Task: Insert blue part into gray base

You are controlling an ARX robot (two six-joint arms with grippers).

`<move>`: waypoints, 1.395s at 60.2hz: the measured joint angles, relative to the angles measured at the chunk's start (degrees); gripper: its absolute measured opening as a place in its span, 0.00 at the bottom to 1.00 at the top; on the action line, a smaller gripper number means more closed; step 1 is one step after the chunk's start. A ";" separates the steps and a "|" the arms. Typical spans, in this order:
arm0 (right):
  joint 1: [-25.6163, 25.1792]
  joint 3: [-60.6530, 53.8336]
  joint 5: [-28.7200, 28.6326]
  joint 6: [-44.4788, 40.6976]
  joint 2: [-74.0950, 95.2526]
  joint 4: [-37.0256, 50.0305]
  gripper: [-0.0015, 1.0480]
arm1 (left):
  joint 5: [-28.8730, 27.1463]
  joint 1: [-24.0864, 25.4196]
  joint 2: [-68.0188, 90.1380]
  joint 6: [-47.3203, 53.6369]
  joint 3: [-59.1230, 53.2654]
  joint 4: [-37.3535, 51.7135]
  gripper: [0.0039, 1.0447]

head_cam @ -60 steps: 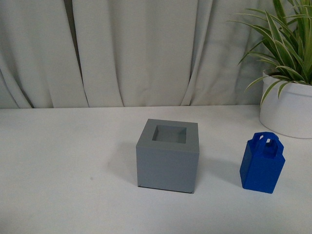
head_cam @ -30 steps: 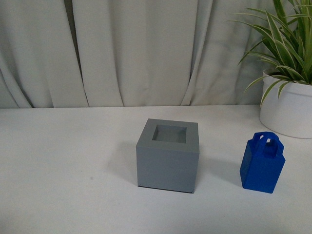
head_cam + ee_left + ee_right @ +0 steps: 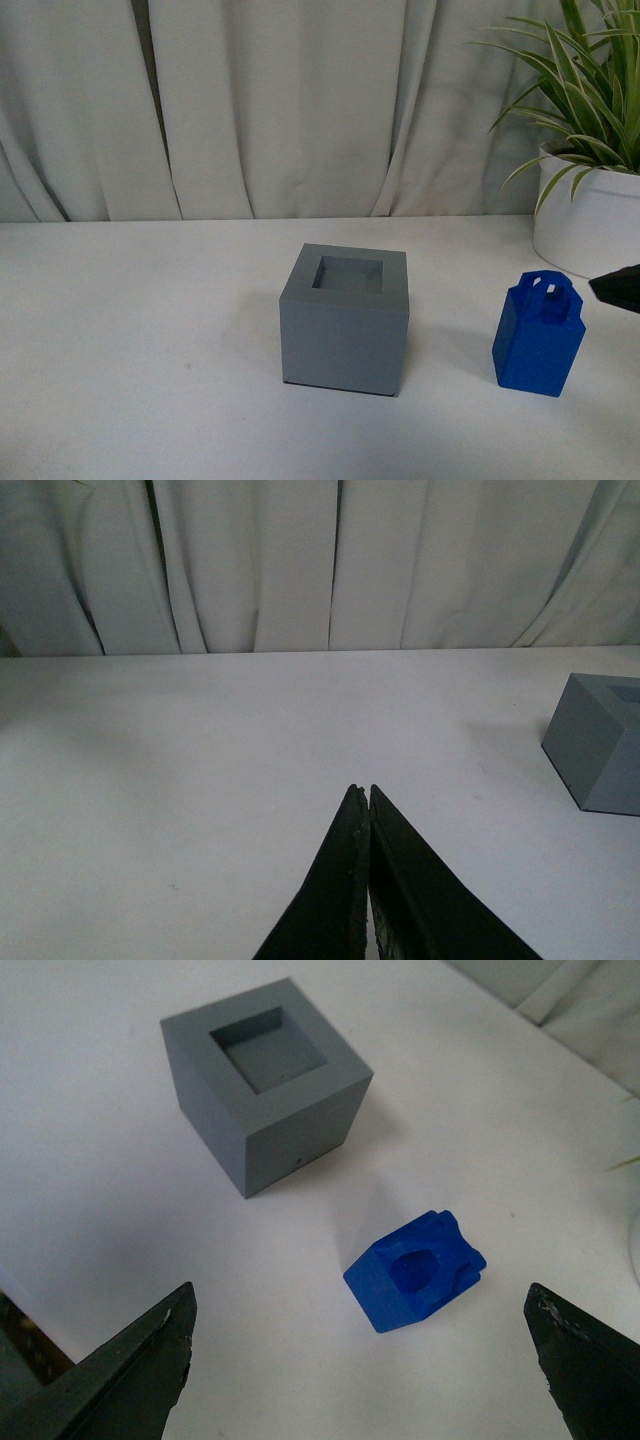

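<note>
Right gripper (image 3: pixel 359 1302) gapes wide, empty, above the upright, loop-handled bright blue part (image 3: pixel 415 1270).

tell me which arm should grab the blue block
Right. The right end effector is open and nearer to the blue block. The left end effector is shut, with only the gray cube in its view.

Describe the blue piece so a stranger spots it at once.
On the white table, find the white plant pot at the right. Before it stands a bright blue plastic block, right of the matte gray plastic cube. Only it is blue, with a loop handle on top.
</note>
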 joint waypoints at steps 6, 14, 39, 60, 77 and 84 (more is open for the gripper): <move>0.37 7.39 1.62 -7.69 7.19 -7.08 0.91 | 0.00 0.00 0.00 0.00 0.00 0.00 0.04; 0.72 15.26 4.94 -16.63 15.61 -15.34 0.91 | 0.00 0.00 0.00 0.00 0.00 0.00 0.04; 1.57 30.95 12.17 -25.83 31.65 -24.61 0.91 | 0.00 0.00 0.00 0.00 0.00 0.00 0.04; 4.11 38.03 14.23 -27.21 39.36 -31.82 0.91 | 0.00 0.00 0.00 0.02 0.00 0.00 0.04; 4.57 39.45 17.81 -29.90 42.36 -33.33 0.91 | 0.00 0.00 0.00 0.00 0.00 0.00 0.04; 4.55 39.93 18.29 -30.62 42.86 -33.77 0.91 | 0.00 0.00 0.00 0.00 0.00 0.00 0.04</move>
